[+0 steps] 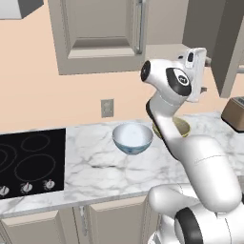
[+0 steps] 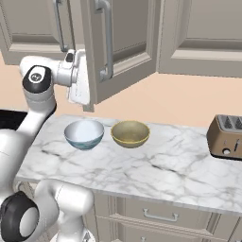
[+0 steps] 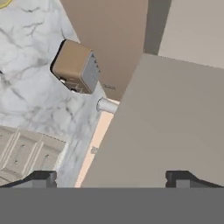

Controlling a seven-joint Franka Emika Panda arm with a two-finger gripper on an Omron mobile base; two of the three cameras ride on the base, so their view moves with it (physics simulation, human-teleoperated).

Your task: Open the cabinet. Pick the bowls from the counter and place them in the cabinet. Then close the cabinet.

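The cabinet's right door point(image 2: 125, 47) stands partly swung out over the counter point(image 2: 156, 165), its silver bar handle point(image 2: 108, 40) facing the room. The left door point(image 1: 97, 33) is shut. My gripper point(image 2: 86, 100) is open beside the swung door's free edge, at its lower corner. In the hand view the fingertips point(image 3: 43, 178) stand wide apart with nothing between them, and the door panel point(image 3: 175, 122) lies close ahead. The white bowl with the blue-green outside point(image 2: 84, 133) and the yellowish-tan bowl point(image 2: 130, 133) sit side by side on the counter below. The arm hides part of the tan bowl point(image 1: 182, 125) in the left base view.
A brown toaster point(image 2: 227, 137) stands at the counter's right end. A black cooktop point(image 1: 28, 162) lies to the left of the marble. Another shut wall cabinet point(image 2: 203, 33) hangs further right. Low cabinets with drawers point(image 2: 160, 215) run under the counter.
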